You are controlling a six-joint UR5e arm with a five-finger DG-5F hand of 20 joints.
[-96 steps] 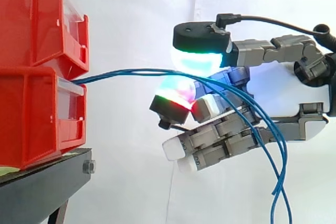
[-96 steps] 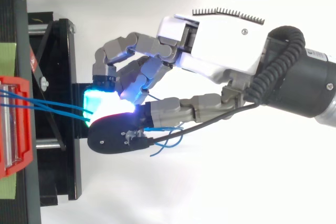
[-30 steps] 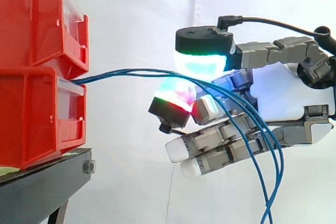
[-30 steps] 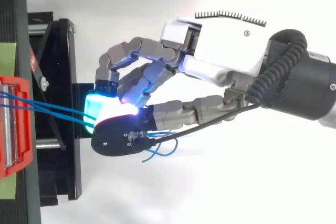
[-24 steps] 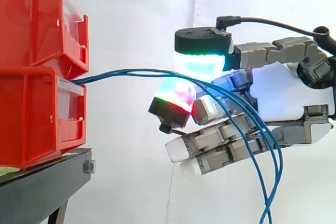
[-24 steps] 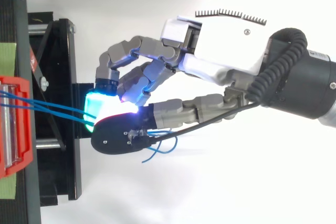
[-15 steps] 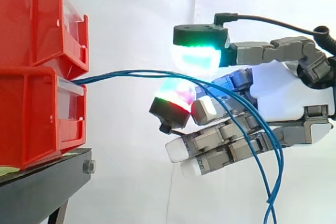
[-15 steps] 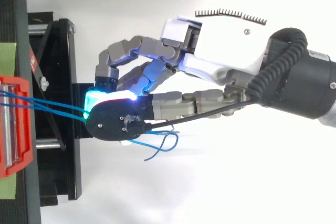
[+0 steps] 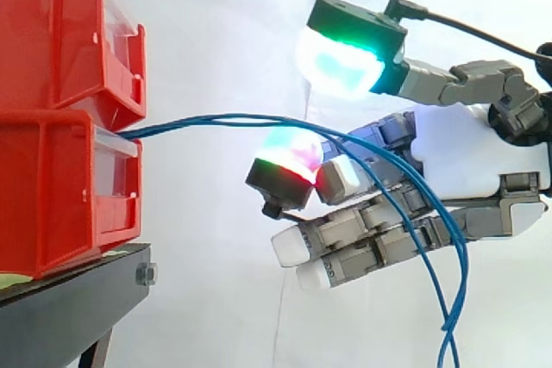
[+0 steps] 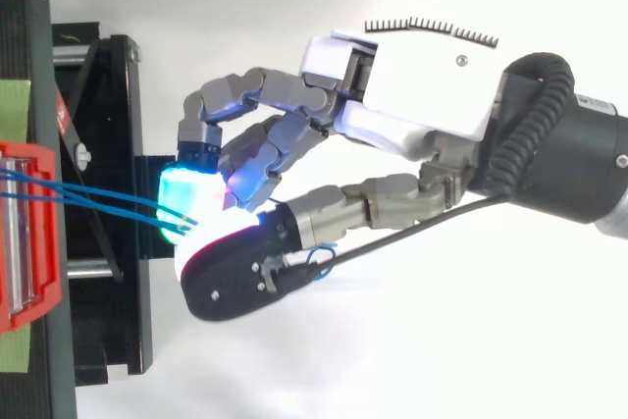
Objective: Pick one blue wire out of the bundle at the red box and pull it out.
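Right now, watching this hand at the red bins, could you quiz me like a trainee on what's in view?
1. True or false: the blue wires come out of the upper red bin.
2. The hand's green-glowing thumb pad is: A) pressed down on the wires; B) clear above the wires; C) inside a bin.
3. What does the lower red bin stand on?
Key: 1 false, they leave the lower one. 2 B. 3 a black stand.
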